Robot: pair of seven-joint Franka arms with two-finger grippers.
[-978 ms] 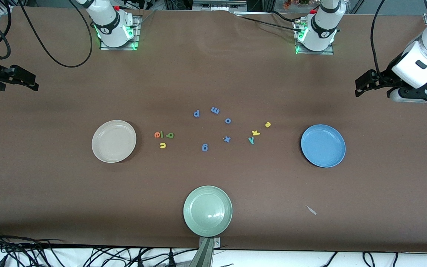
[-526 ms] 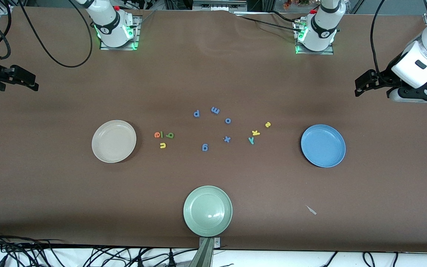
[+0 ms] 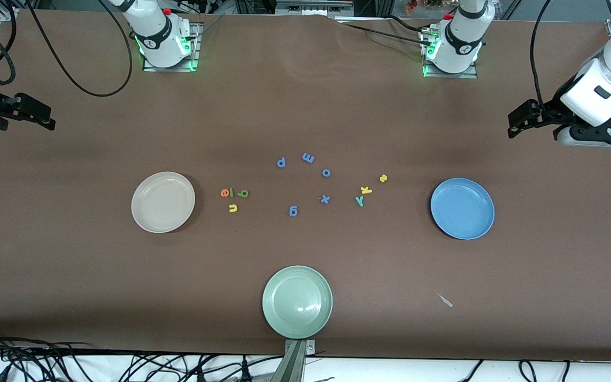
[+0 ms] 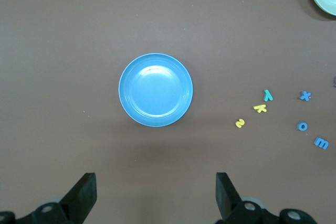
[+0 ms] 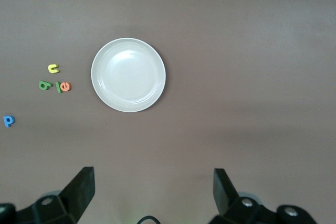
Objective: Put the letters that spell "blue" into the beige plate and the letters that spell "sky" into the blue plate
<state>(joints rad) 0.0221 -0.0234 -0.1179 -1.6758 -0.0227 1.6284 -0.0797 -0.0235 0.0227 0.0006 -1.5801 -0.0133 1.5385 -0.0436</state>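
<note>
Right now the orange e (image 3: pixel 225 193), green l (image 3: pixel 232 193) and green b (image 3: pixel 243 193) lie in a row on the tabletop (image 3: pixel 305 106), the yellow u (image 3: pixel 233 208) just nearer the front camera, all beside the beige plate (image 3: pixel 163 202). Toward my left arm's end, the yellow s (image 3: pixel 383 178), yellow k (image 3: pixel 366 190) and teal y (image 3: pixel 359 200) sit near the blue plate (image 3: pixel 462 208). Five blue letters (image 3: pixel 325 173) lie between both groups. My left gripper (image 4: pixel 155 195) and right gripper (image 5: pixel 152 192) hover with jaws apart, empty.
</note>
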